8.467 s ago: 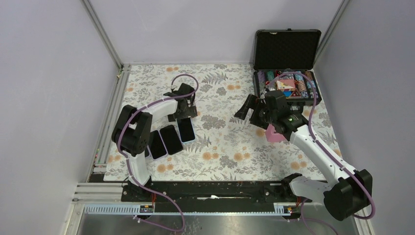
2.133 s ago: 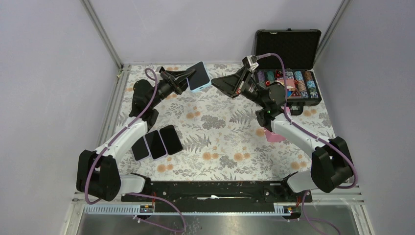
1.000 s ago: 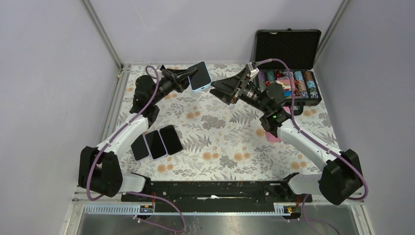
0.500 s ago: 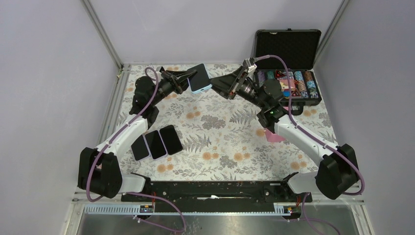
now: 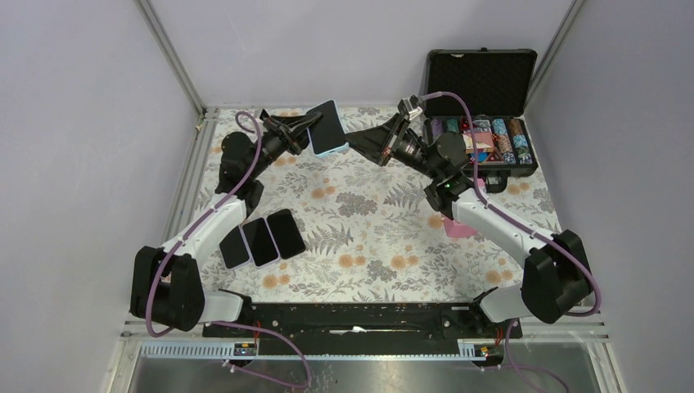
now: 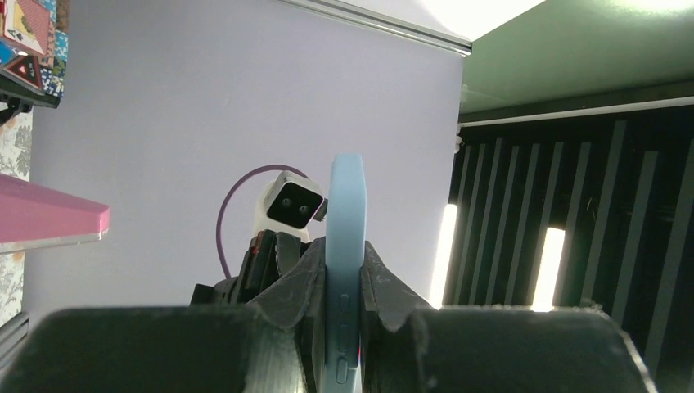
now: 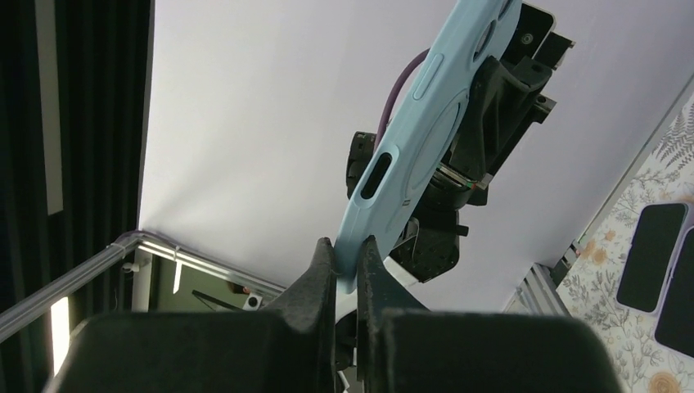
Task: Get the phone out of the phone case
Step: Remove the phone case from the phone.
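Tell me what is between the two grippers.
The blue phone case. The left gripper clamps one end, the right gripper pinches the opposite corner. Seen in the top view and both wrist views.

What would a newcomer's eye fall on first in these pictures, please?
The light-blue cased phone hangs in the air at the far middle, pinched between the left claw and the right claw. Next come three dark phones lying in a row near left, and the open black chip case far right.

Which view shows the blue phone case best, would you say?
Right wrist: the blue phone case shows its back, side buttons and a cutout. Left wrist shows one thin edge; top external, its dark front, small.
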Robot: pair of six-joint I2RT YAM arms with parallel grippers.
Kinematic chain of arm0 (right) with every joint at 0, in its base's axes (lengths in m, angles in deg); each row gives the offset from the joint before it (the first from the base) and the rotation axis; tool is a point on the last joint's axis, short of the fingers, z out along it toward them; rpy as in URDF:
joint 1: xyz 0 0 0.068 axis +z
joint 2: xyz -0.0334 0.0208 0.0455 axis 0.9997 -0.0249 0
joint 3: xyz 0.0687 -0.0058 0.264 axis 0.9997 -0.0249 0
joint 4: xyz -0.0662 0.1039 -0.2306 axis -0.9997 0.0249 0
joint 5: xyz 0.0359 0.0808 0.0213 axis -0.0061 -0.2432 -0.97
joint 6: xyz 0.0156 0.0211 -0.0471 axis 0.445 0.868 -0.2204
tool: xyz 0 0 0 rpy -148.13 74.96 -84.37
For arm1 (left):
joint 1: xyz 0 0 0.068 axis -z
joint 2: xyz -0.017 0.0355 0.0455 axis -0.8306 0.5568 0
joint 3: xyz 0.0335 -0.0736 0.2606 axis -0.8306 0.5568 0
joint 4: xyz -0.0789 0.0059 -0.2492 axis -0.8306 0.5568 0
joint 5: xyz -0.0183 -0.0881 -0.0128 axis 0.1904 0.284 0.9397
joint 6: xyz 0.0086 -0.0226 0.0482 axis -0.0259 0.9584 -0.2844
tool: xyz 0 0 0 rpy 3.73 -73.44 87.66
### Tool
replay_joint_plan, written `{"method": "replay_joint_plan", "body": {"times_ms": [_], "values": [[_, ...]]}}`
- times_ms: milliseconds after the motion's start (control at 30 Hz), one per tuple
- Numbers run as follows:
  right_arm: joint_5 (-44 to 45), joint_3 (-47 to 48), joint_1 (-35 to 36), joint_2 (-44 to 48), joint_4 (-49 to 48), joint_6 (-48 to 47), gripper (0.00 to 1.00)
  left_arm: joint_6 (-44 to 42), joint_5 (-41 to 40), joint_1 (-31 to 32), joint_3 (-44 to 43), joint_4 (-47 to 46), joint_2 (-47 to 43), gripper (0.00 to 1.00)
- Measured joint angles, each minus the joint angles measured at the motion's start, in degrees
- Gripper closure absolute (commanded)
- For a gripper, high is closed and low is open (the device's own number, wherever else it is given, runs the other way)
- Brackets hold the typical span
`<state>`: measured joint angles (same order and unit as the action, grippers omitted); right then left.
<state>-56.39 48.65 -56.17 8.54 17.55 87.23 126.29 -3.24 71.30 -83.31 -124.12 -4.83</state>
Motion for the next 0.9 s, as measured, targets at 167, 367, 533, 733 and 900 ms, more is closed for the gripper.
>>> {"method": "replay_joint_plan", "body": {"times_ms": [167, 367, 533, 733, 900], "values": [[-1.16, 0.0, 0.26, -1.86, -4.44, 0.68, 0.96, 0.04, -0.61, -0.07, 0.2, -1.2, 0.0, 1.0], [-2.71, 0.55, 1.27, -4.85, -11.56, 1.4, 0.66, 1.14, -1.44, 0.11, 0.59, -1.07, -0.68, 1.0], [-3.23, 0.76, 1.92, -4.74, -10.23, -2.64, 0.54, 2.86, -1.29, 0.9, 2.03, 1.03, -1.6, 1.0], [-3.15, 0.76, 2.23, -3.21, -4.76, -7.56, 0.46, 3.02, -0.33, 1.55, 2.27, 4.35, -1.7, 1.0], [-3.37, 0.74, 2.49, -2.95, -4.33, -9.35, 0.52, 2.99, 0.31, 1.75, 2.27, 4.83, -1.9, 1.0]]}}
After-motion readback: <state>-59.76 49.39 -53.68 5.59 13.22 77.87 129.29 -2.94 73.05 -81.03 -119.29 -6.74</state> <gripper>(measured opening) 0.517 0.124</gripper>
